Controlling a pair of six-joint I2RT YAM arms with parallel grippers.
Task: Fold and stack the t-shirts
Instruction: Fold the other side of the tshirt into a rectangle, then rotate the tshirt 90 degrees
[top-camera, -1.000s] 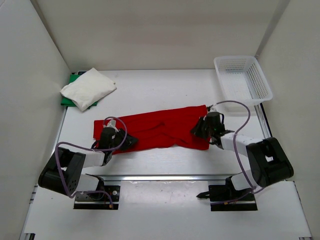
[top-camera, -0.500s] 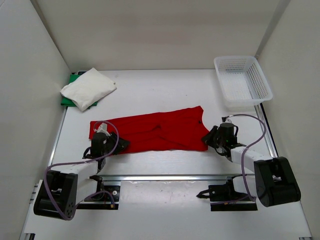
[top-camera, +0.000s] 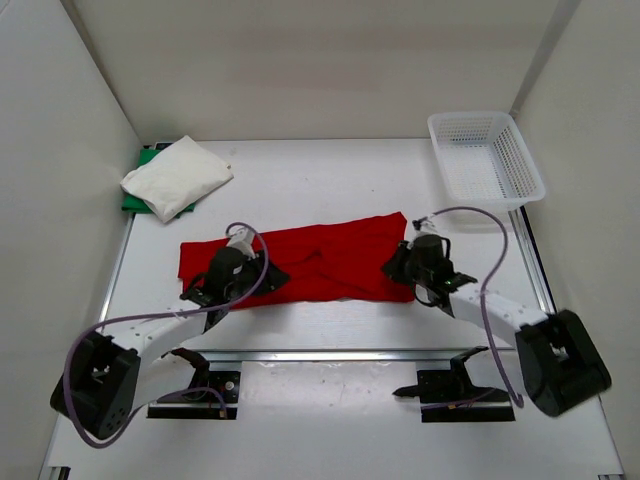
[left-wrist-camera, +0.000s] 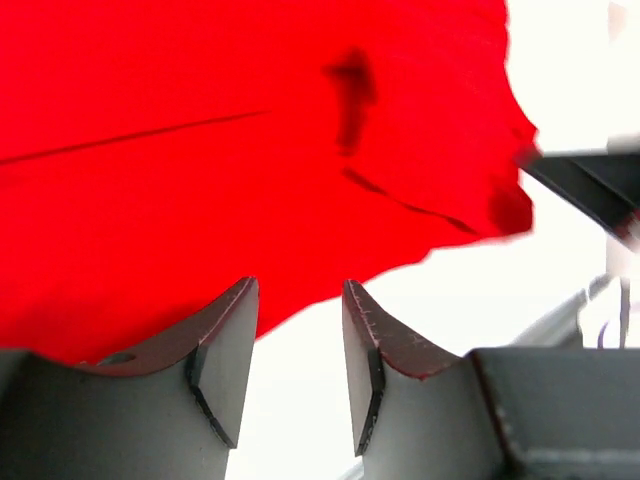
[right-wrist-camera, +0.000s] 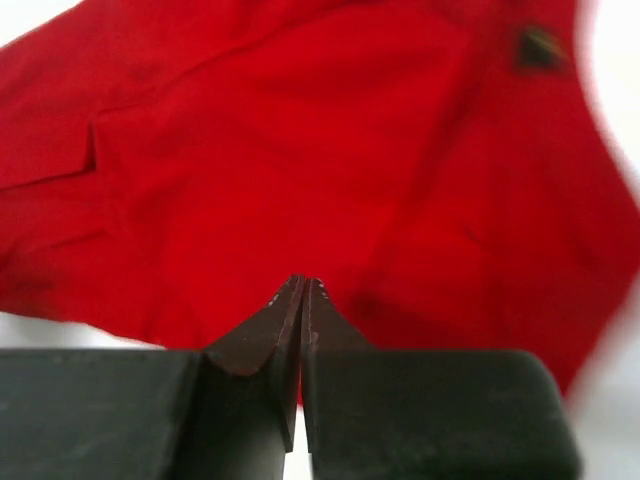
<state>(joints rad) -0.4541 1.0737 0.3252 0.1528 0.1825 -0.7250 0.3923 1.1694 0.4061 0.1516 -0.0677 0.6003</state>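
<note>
The red t-shirt (top-camera: 320, 255) lies stretched in a long band across the middle of the table, rumpled at its centre. My left gripper (top-camera: 262, 275) is low over its near-left edge and open. Between its fingers (left-wrist-camera: 300, 292) only white table shows, and red cloth (left-wrist-camera: 250, 150) lies just beyond the tips. My right gripper (top-camera: 395, 265) sits over the shirt's right end. Its jaws (right-wrist-camera: 302, 285) are shut tip to tip above flat red cloth (right-wrist-camera: 300, 150), with no fold rising into them. At the far left the folded white t-shirt (top-camera: 178, 175) rests on the green t-shirt (top-camera: 135, 200).
A white mesh basket (top-camera: 520, 165) stands at the far right corner. White walls close in the table on the left, back and right. The arm bases and a metal rail (top-camera: 330, 355) run along the near edge.
My left gripper has moved right along the shirt's near edge and opened wider. My right gripper swung out past the shirt's right end, then came back over it, staying shut.
</note>
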